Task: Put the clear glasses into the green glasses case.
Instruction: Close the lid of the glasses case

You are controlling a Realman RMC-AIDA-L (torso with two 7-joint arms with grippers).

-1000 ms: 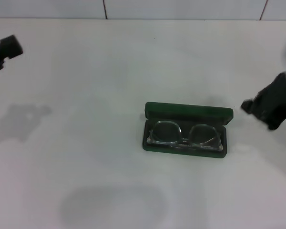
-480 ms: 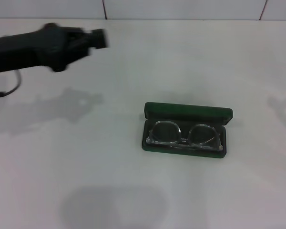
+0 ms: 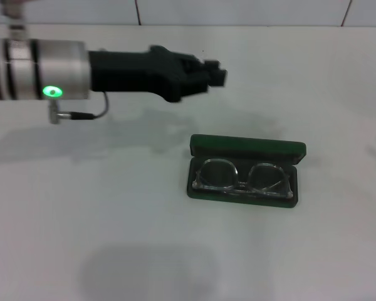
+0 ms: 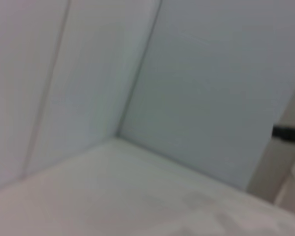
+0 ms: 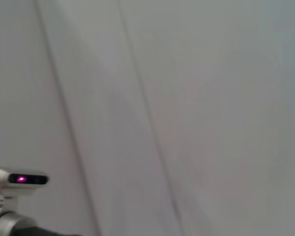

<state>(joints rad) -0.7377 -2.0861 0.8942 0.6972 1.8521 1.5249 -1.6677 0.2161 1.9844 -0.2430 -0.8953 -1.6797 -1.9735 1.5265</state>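
The green glasses case (image 3: 245,150) lies open on the white table, right of centre in the head view, its lid standing up at the back. The clear glasses (image 3: 241,178) rest inside it, lenses facing up. My left arm reaches in from the left, high over the table, and its gripper (image 3: 214,72) hangs above and to the left of the case, apart from it. The right gripper is out of the head view. Neither wrist view shows the case or the glasses.
A white tiled wall (image 3: 238,11) runs along the table's far edge. The left wrist view looks at a wall corner (image 4: 119,133). A camera unit with a pink light (image 5: 20,179) shows in the right wrist view.
My left arm has swung in from the far left towards the middle, ending above and left of the case. The right gripper has withdrawn out of view to the right. Case and glasses stayed still.
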